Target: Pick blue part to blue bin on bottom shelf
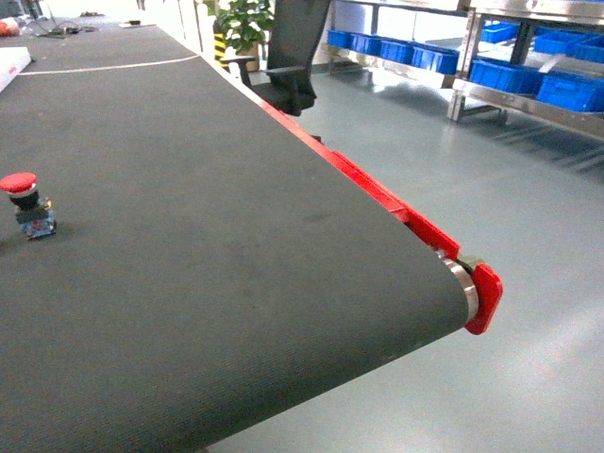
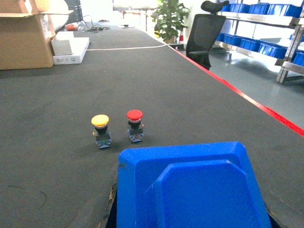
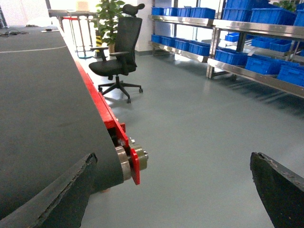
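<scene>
The blue part (image 2: 190,185), a dark-blue boxy block, fills the bottom of the left wrist view. My left gripper (image 2: 192,213) is shut on it above the black belt; only dark slivers of the fingers (image 2: 113,206) show at its sides. My right gripper (image 3: 172,164) is open and empty, hanging past the belt's end roller (image 3: 122,164) over the grey floor. Blue bins (image 3: 230,56) sit on steel racks far to the right; I cannot tell which one is the blue bin, and a low rack level (image 1: 528,102) holds several. Neither gripper shows in the head view.
A yellow-capped push button (image 2: 100,130) and a red-capped push button (image 2: 135,124) stand on the belt just beyond the part. A cardboard box (image 2: 26,40) and white box (image 2: 71,47) lie farther back. An office chair (image 3: 121,52) stands on the floor beside the red belt edge (image 1: 377,198).
</scene>
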Motion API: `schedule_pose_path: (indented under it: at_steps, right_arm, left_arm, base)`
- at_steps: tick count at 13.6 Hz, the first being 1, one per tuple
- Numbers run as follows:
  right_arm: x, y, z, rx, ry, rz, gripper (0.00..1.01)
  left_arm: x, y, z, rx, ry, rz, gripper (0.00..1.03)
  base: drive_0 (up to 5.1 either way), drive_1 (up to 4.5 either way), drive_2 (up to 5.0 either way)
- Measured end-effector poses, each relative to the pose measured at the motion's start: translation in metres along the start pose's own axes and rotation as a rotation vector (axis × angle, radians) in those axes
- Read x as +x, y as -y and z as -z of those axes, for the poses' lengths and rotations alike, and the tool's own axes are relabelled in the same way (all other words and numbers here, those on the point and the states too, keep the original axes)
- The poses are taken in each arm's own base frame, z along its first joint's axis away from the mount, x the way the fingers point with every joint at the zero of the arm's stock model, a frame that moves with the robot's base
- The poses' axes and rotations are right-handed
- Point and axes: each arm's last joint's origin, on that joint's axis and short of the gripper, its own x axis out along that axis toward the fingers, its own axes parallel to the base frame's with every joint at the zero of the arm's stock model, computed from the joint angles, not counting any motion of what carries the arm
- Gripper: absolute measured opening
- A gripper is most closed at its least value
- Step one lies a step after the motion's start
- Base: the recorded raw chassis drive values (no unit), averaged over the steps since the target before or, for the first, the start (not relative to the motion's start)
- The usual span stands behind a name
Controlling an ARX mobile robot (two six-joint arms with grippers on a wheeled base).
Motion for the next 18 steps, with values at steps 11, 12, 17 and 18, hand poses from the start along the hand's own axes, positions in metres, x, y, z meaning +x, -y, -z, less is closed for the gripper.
schedule_pose_path:
  at_steps: [11, 12, 17, 18]
  right_arm:
    - [0.0, 0.0, 0.0, 0.0, 0.0, 0.0, 0.98]
    - [0.0, 0.0, 0.0, 0.0, 0.0, 0.0, 0.98]
    - [0.0, 0.0, 0.0, 0.0, 0.0, 0.0, 0.98]
    - [0.0, 0.0, 0.0, 0.0, 0.0, 0.0, 0.98]
  left_arm:
    - [0.0, 0.0, 0.0, 0.0, 0.0, 0.0, 0.44]
    - [0.0, 0.0, 0.0, 0.0, 0.0, 0.0, 0.44]
    - [0.0, 0.0, 0.0, 0.0, 0.0, 0.0, 0.44]
    - [0.0, 0.0, 0.0, 0.0, 0.0, 0.0, 0.44]
  base:
    - [0.1, -3.77, 4.0]
    - [0.1, -3.77, 4.0]
    - [-0.2, -3.33, 2.9]
    - [-1.7, -1.69, -1.7]
